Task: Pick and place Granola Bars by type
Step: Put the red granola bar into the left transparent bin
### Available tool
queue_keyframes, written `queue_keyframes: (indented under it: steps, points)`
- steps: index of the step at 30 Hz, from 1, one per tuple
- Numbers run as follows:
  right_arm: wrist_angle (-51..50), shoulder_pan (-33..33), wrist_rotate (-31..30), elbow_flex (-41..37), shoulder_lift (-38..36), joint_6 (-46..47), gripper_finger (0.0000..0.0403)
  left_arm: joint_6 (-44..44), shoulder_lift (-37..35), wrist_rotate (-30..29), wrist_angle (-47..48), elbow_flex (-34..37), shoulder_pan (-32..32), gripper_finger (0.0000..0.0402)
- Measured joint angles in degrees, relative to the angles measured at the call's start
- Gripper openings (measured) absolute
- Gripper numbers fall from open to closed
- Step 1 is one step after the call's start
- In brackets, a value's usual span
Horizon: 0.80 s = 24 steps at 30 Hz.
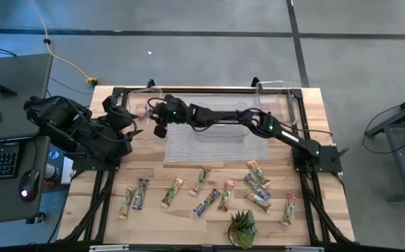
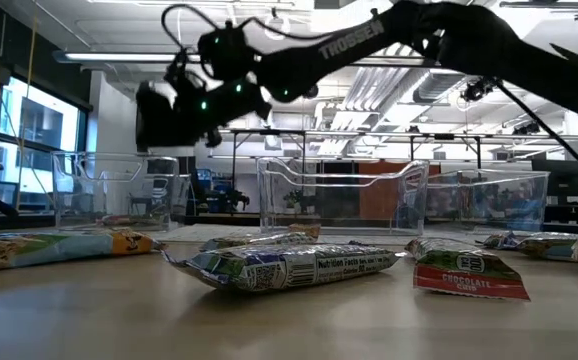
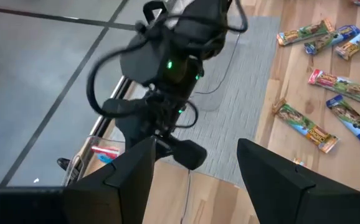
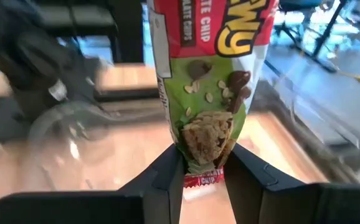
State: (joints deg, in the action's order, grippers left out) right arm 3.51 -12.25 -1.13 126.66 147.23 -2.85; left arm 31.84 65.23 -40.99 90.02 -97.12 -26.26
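My right gripper (image 4: 202,177) is shut on a green-and-red granola bar (image 4: 208,93). In the high view it (image 1: 159,123) reaches to the table's far left, at the left clear bin (image 1: 145,103). In the low view it (image 2: 174,110) hangs above that bin (image 2: 119,190). A red-wrapped bar (image 3: 105,151) lies inside the bin. Several more bars (image 1: 209,192) lie flat along the near part of the table. My left gripper (image 3: 195,186) is open and waits at the table's left edge (image 1: 127,124), facing the right gripper. My right gripper pinches the green-and-red bar by one short end (image 4: 202,163) between its two fingers. The bar runs on past the fingertips, in line with them. It is lifted clear of the table, over the left bin.
Three clear bins stand in a row at the far edge: left, middle (image 1: 213,112) and right (image 1: 276,98). A grey mat (image 1: 202,143) lies under the middle one. A small potted plant (image 1: 243,227) stands at the near edge. A desk with keyboard and mouse (image 1: 6,161) is left of the table.
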Motion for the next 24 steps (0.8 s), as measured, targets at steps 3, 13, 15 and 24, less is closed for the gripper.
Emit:
queue_keyframes:
  steps: [3,13,15,24]
  points:
    - [-0.81,-0.47,-0.01,-0.12,1.18,0.14,0.0088,0.21,0.02,0.56,-0.02,0.02,0.00,0.0220]
    - [-0.94,-2.25,5.50,-0.08,1.39,2.80,0.0088,0.32,0.02,1.92,0.00,0.04,0.00,0.0220]
    - [-1.66,-2.47,5.68,-0.08,1.39,2.82,0.0088,0.30,0.02,1.92,0.00,0.04,0.00,0.0220]
    - [-2.96,-2.36,5.55,-0.08,1.39,3.87,0.0088,0.27,0.02,1.92,0.00,0.04,0.00,0.0220]
